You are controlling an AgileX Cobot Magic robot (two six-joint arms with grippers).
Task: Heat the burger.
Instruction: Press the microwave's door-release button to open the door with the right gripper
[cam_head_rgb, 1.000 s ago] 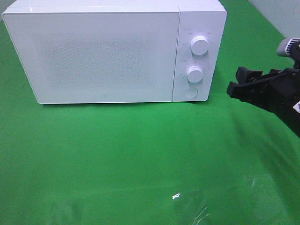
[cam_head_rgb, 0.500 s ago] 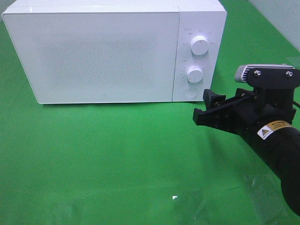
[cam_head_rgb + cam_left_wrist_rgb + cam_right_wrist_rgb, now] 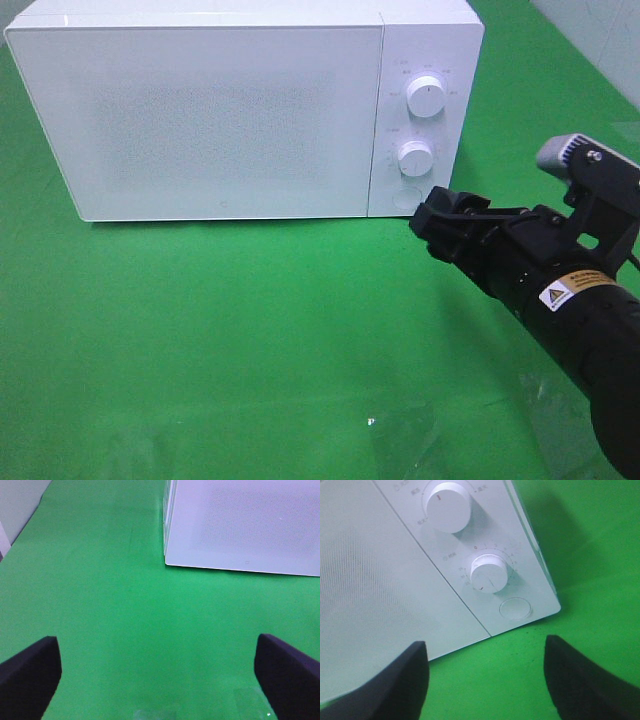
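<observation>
A white microwave stands at the back of the green-covered counter, nearer its left edge, with its door shut. On the control panel to the right of the door sit an upper dial, a lower dial and, below them, a round button.

The right end effector hangs low over the counter just in front of the microwave's lower right corner and points at the panel. Its wrist view shows the two dark fingers parted, with nothing between them and the round button beyond the gap.

The left end effector shows only in its own wrist view. It is spread wide and empty, above bare counter in front of the microwave's left corner.

The burger shows in none of the views, so I cannot tell where it is.
</observation>
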